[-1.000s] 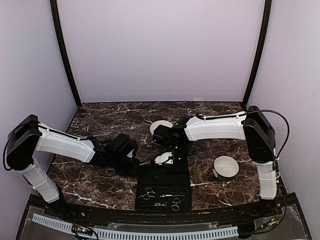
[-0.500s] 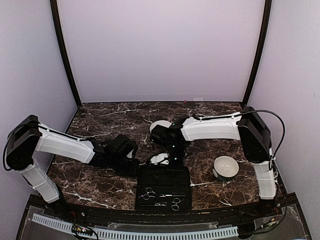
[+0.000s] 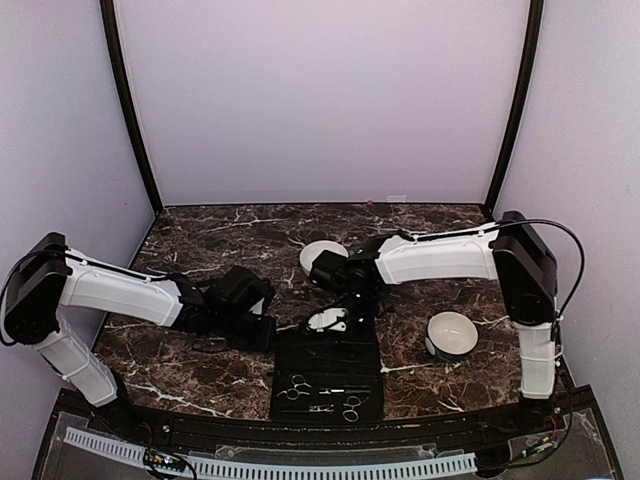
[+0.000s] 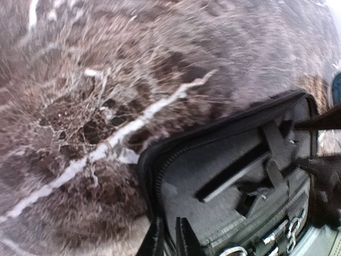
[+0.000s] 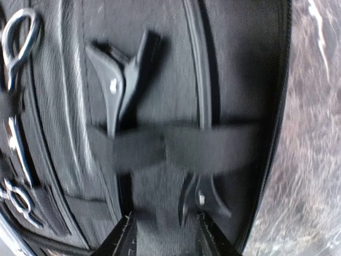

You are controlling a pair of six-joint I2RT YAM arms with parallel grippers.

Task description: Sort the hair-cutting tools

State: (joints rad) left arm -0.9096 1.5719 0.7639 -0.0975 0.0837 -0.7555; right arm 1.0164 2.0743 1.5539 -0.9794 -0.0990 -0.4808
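Black strap (image 5: pixel 176 146) pins a hair clip (image 5: pixel 120 88) inside the case (image 3: pixel 300 355), so the right claw (image 5: pixel 166 240) hangs half-open and empty, while I cannot tell whether the left claw (image 4: pixel 169 240) grips the rim.

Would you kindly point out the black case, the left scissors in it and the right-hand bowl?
black case (image 3: pixel 292 352): top view, bare inner panel.
left scissors (image 3: pixel 296 389): top view, its middle.
right-hand bowl (image 3: pixel 452 333): top view, inner wall.
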